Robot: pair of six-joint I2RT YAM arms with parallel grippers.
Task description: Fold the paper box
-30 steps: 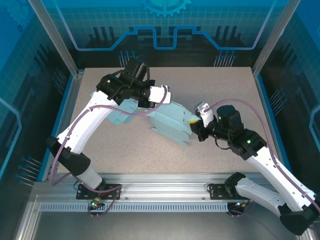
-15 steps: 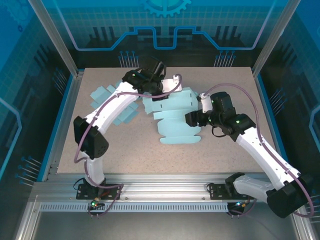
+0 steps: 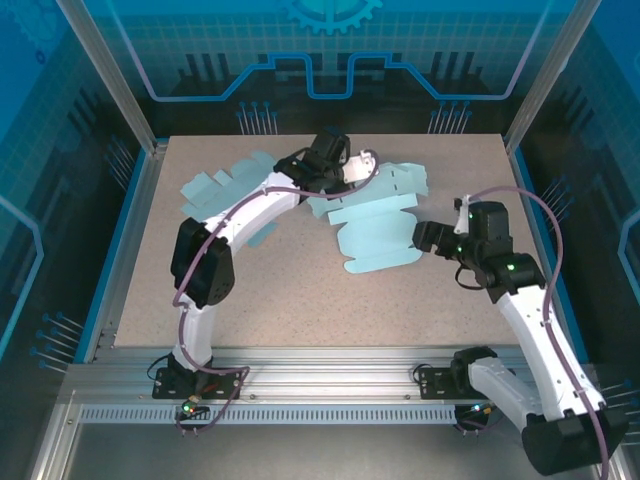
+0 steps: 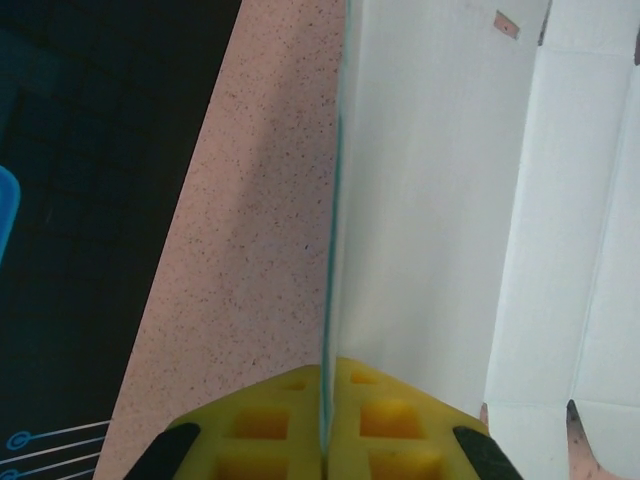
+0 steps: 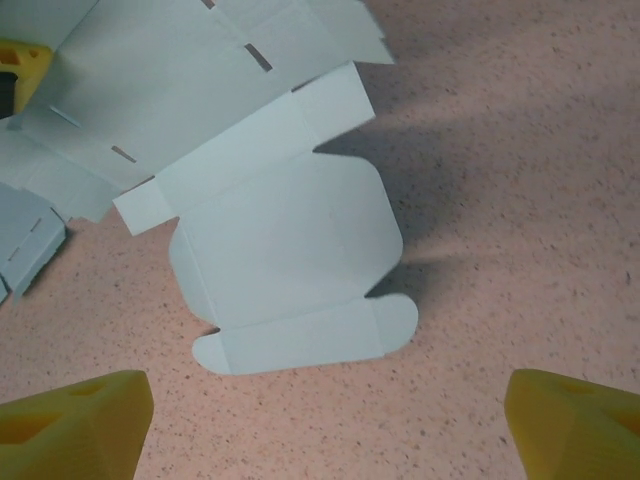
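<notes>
Top external: paper box (image 3: 378, 235) on speckled tabletop (image 3: 300, 300) within blue-panelled enclosure (image 3: 330, 60)

White shells and black joints on both the left arm (image 3: 240, 215) and the right arm (image 3: 530, 320). A purple cable (image 3: 177, 300) trails along each. There's a green light (image 3: 508, 266) glowing on the right arm's black housing. Left pads (image 4: 270, 430) are yellow, gridded with square pockets; right pads (image 5: 75, 420) are yellow too.
</notes>
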